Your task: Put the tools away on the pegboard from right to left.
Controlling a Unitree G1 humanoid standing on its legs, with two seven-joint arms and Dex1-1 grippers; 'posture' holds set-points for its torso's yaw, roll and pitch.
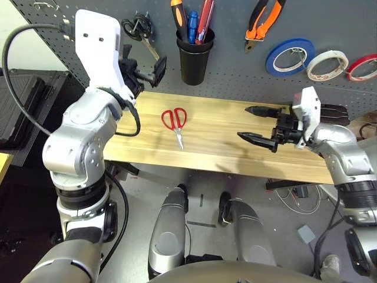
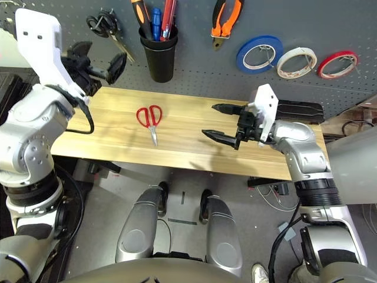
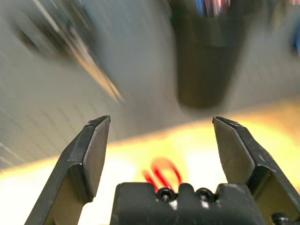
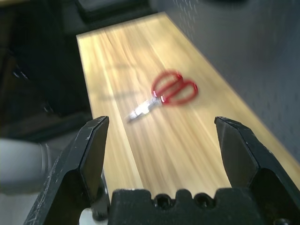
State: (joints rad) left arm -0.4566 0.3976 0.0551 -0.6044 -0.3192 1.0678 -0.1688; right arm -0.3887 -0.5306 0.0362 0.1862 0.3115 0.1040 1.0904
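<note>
The red-handled scissors lie flat on the wooden table, left of centre, blades toward the front edge. On the pegboard hang the orange-and-black pliers and the whitish tape roll. The black-and-orange screwdriver stands in the black cup. My left gripper is open, raised near the board left of the cup, behind the scissors. Over the table's right part my right gripper is open and empty, pointing left toward the scissors.
Black-handled scissors hang on a hook left of the cup. A blue tape roll and a red tape roll flank the whitish one. A black cable loops off my left arm. Pens share the cup.
</note>
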